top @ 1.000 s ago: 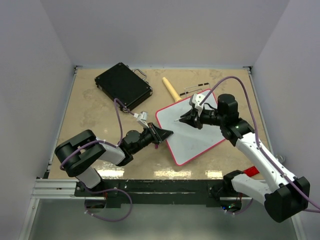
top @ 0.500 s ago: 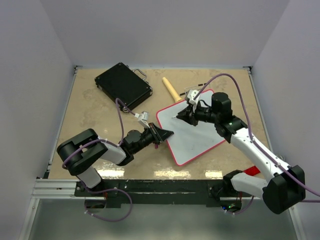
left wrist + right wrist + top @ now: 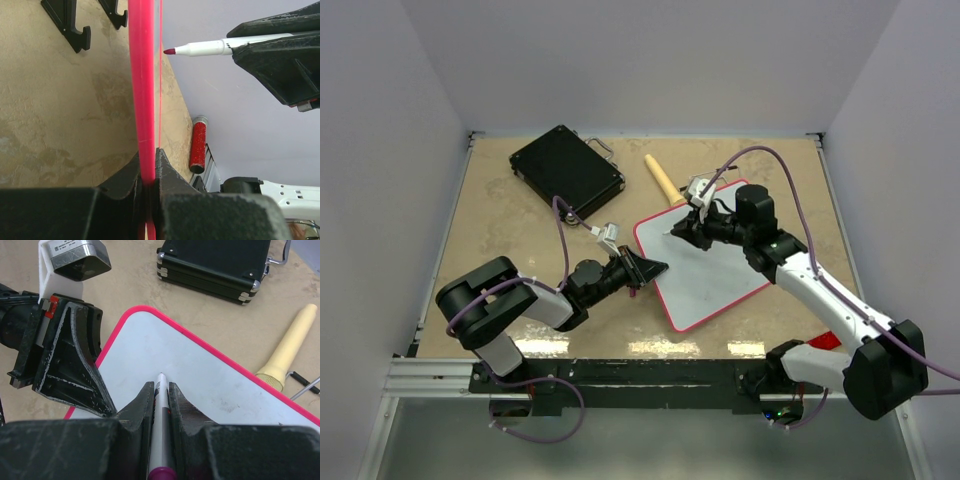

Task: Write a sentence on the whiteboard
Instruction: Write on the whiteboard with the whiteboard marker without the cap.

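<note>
The whiteboard point(image 3: 710, 265), white with a red-pink rim, is held tilted above the table right of centre. No sentence is in view on its face. My left gripper point(image 3: 648, 270) is shut on the board's left rim point(image 3: 142, 90), one jaw on each side. Over the board's top-left corner, my right gripper point(image 3: 683, 231) is shut on a white marker point(image 3: 160, 405) with a purple end. The marker's dark red tip point(image 3: 169, 51) sits very close to the white face point(image 3: 200, 370); I cannot tell if it touches. The left gripper's black fingers point(image 3: 65, 355) show beside the board in the right wrist view.
A black hard case point(image 3: 567, 170) lies at the back left. A pale yellow microphone point(image 3: 662, 178) rests just behind the board, with thin black rods point(image 3: 715, 172) beside it. A red glittery cylinder point(image 3: 199, 145) lies near the front right edge.
My right gripper has carried the marker a little left and back, still over the board's top-left corner. The left gripper has kept its hold on the rim.
</note>
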`<state>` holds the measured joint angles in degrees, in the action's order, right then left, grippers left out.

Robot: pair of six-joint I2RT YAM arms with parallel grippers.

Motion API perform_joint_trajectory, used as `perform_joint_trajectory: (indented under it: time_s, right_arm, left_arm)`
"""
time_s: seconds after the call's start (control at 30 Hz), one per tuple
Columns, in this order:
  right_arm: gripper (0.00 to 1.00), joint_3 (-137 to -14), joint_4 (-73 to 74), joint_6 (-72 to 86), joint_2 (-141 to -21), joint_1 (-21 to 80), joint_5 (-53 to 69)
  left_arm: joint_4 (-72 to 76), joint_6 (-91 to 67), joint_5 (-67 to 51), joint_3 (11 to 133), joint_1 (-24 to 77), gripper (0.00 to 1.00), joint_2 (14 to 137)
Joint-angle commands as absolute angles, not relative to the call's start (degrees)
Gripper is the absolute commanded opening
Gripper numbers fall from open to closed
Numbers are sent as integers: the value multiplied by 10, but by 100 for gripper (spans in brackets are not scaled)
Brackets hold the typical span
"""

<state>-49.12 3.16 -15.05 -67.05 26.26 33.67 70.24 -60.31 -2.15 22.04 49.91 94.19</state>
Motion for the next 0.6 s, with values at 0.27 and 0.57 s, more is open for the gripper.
perform_joint_trajectory:
  time_s: [0.27,0.57]
  right_arm:
    - [0,-495,8,-144,-682,273,315]
    - [0,-495,6,-143,-689,279,331]
  left_arm:
    - [826,-572,-38,243,501,0,944]
    - [829,-573,-42,246,501,0,949]
